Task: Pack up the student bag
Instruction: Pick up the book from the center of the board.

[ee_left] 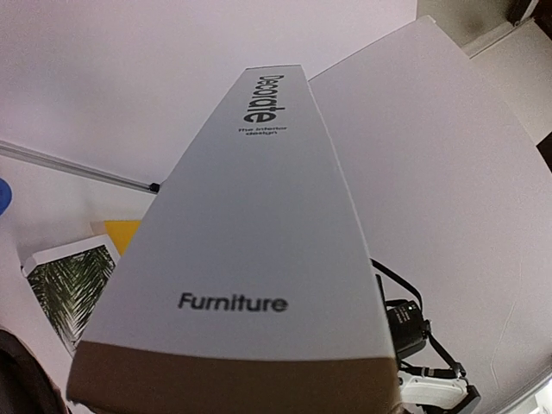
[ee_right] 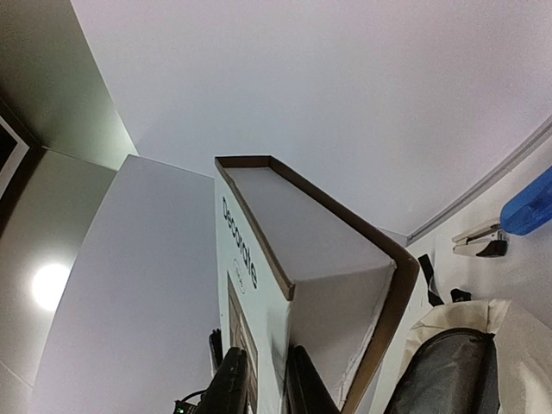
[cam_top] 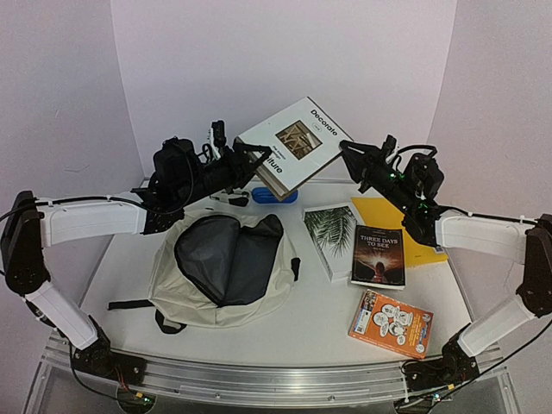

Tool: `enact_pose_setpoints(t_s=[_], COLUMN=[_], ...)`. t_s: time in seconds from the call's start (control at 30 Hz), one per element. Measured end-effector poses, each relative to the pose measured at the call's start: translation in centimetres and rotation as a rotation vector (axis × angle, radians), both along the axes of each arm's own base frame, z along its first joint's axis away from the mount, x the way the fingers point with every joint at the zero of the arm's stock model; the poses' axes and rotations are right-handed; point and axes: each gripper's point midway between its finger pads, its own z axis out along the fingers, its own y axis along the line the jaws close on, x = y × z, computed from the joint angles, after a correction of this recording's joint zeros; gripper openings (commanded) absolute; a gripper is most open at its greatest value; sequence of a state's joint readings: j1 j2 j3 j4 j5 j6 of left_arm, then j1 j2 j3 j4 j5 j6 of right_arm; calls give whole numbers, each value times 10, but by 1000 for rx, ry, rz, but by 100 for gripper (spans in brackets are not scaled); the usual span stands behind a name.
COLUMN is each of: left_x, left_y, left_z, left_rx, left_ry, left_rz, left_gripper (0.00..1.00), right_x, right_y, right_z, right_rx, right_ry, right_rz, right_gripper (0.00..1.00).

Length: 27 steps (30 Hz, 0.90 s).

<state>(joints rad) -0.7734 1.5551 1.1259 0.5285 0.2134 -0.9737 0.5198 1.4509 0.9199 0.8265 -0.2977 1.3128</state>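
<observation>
Confirm a firm left hand (cam_top: 250,161) pinch on the raised Decorate book (cam_top: 297,142) before loosening the right hand (cam_top: 347,153) (grip of either impossible to tell, fingers flanking its edges), then tilt it down into the student bag (cam_top: 185,297) lying open on the bench (cam_top: 310,321) below.

In the left wrist view the Decorate book (ee_left: 250,259) hides the jaws and is cropped below.

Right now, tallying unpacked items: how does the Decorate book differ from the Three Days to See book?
Decorate book: white, raised, tilted; Three Days to See book: dark, lying flat. Decorate looks larger than Three Days. Both are outside the student bag.
</observation>
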Motion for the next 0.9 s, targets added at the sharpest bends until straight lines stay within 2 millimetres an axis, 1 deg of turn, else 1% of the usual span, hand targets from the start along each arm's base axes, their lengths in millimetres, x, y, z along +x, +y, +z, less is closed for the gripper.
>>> enact_pose_setpoints(t_s=[0.03,0.1,0.13,0.17,0.27,0.3,0.37,0.47,0.53,0.57,0.63,0.73,0.77,0.83,0.9], left_x=[0,-1,-1,-1,-3,-3,-3,-2,1,3,6,11,10,7,-1], left_y=[0,0,0,0,0,0,0,3,8,10,16,30,35,44,50], left_z=[2,6,7,7,9,10,12,11,6,3,-7,-22,-26,-30,-28], left_rx=[-9,-31,-34,-36,-45,-49,-59,-65,-65,-62,-50,-26,-15,11,37], left_ry=[-1,-2,-3,-2,-6,-7,-3,2,18,23,42,72,81,87,70], left_rz=[-3,-6,-7,-9,-21,-23,-31,-42,-51,-55,-67,-94,-107,-128,-161], left_gripper=[43,39,38,35,29,28,27,27,27,27,27,27,27,27,27], right_x=[0,1,1,1,1,1,1,0,-1,0,0,4,5,8,6], right_y=[0,-1,-2,-2,-5,-6,-10,-17,-23,-26,-34,-54,-56,-59,-51], right_z=[0,-2,-3,-4,-9,-10,-10,-13,-14,-14,-15,-19,-20,-22,-19], right_rx=[-4,-13,-21,-25,-59,-68,-95,-130,-164,-178,-216,-312,-349,-443,-525], right_ry=[-2,-6,-9,-9,-12,-12,-19,-19,-20,-19,-21,-37,-43,-52,-82], right_rz=[-4,-12,-19,-22,-50,-55,-79,-115,-146,-159,-179,-209,-206,-182,-118], right_gripper=[29,40,42,45,55,63,75,88,95,98,98,98,98,98,98])
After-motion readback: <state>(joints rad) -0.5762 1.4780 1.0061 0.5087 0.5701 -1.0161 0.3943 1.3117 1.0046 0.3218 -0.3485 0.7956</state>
